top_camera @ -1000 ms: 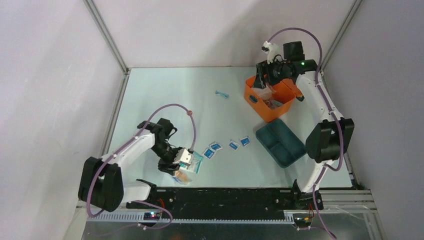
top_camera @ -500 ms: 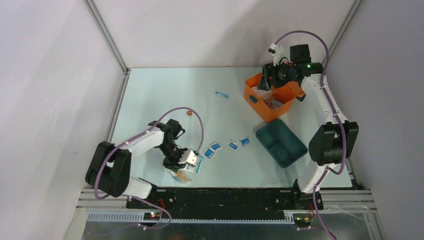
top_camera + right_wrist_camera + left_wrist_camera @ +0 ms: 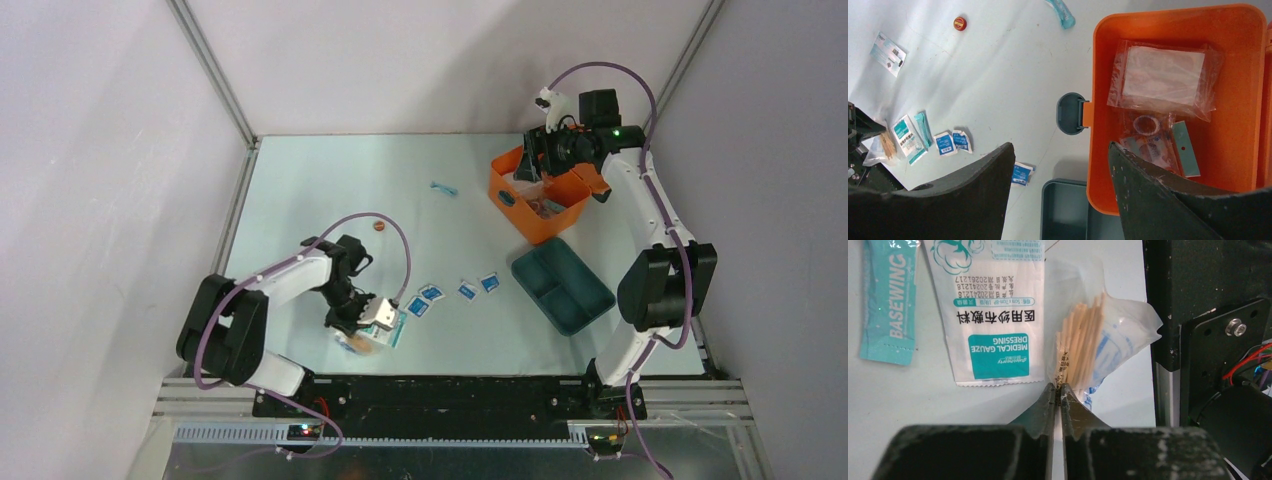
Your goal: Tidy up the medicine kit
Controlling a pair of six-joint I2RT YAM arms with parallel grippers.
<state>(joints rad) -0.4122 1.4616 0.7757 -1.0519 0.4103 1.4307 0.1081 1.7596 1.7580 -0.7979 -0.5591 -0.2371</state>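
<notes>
Right end effector [image 3: 532, 170] over diagonal kit [image 3: 535, 222]

Colour key. The medicine kit [image 3: 1233, 145] is plain orange with a dark teal latch [image 3: 1070, 113]; its tray insert [image 3: 560, 284] is dark teal. The tabletop [image 3: 330, 190] is pale blue-green. The gauze packet [image 3: 993, 310] is white, with a teal label block and black print. The long sachet [image 3: 888, 300] is teal with white lettering. The clear packet [image 3: 1083, 345] shows tan sticks. The small sachets [image 3: 945, 143] are white with blue squares. The cap [image 3: 959, 23] is red and yellow.
</notes>
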